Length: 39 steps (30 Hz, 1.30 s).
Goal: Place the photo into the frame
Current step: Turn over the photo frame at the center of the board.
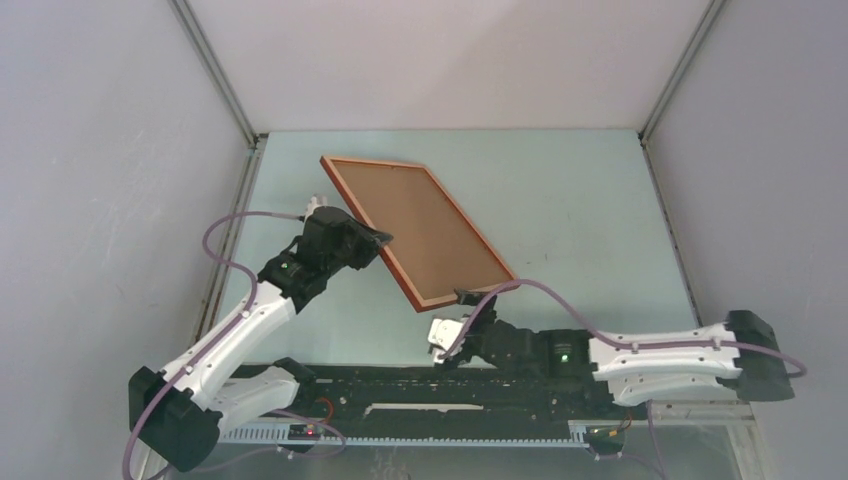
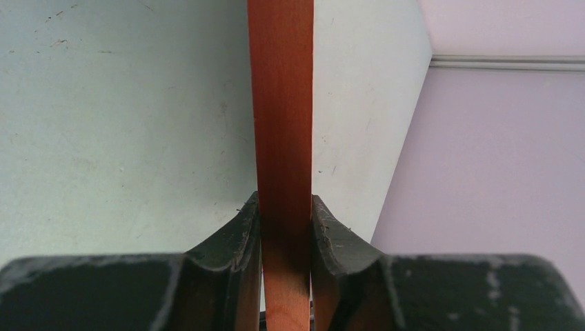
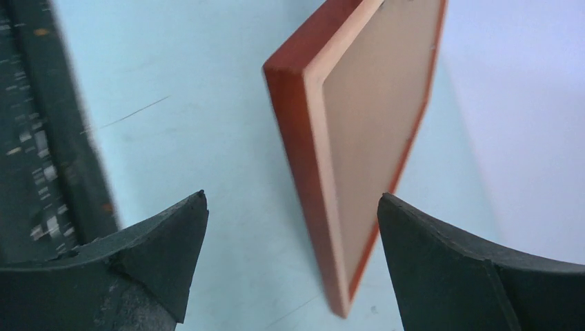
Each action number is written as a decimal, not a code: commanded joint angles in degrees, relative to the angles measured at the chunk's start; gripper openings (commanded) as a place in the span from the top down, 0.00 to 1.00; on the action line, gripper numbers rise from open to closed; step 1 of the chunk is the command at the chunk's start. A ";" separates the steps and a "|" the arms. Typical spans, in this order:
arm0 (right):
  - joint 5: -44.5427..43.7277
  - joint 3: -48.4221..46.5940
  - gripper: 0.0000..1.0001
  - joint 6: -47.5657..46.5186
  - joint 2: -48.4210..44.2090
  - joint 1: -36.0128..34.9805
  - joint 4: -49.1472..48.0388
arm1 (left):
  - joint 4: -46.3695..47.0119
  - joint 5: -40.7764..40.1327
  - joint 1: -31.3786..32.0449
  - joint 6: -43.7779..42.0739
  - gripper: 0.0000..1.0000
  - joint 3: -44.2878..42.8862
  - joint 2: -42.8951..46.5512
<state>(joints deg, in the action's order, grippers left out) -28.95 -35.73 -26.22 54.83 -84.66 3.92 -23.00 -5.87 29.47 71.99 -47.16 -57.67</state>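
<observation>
Left end effector (image 1: 375, 238) clamps the frame (image 1: 420, 225), tilted up from the bench (image 1: 560, 200); right end effector (image 1: 455, 312) gapes wide. No photo shows: most likely already inserted.

White arm links (image 1: 235, 335), black joints (image 1: 175, 420), mauve cables (image 1: 208, 240), green status lights (image 1: 561, 350); end effector fingers (image 3: 159, 255) matte black, scuffed.

Overhead view downward; both wrist views close on the frame (image 2: 279, 103).
</observation>
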 commanded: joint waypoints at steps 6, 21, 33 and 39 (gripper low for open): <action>-26.30 -3.61 0.15 -24.73 22.72 -2.76 -47.34 | 1.52 -1.71 -0.22 -1.99 1.00 -1.92 2.38; -32.33 -3.26 0.36 -42.01 37.92 -8.12 -80.06 | -1.76 -4.59 -0.38 -2.73 1.00 -3.38 2.74; -25.09 -5.93 1.00 -14.70 25.20 -4.71 -44.86 | -2.06 -6.73 -0.47 -4.67 0.97 -3.58 4.24; -22.97 -10.44 1.00 -11.50 24.84 -3.49 -45.86 | -5.59 -11.16 -0.47 -8.62 0.46 -6.52 8.10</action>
<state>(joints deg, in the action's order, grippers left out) -51.72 -41.08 -46.94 82.83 -89.84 -41.10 -25.74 -9.91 29.71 70.94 -47.75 -53.98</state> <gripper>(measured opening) 0.314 0.346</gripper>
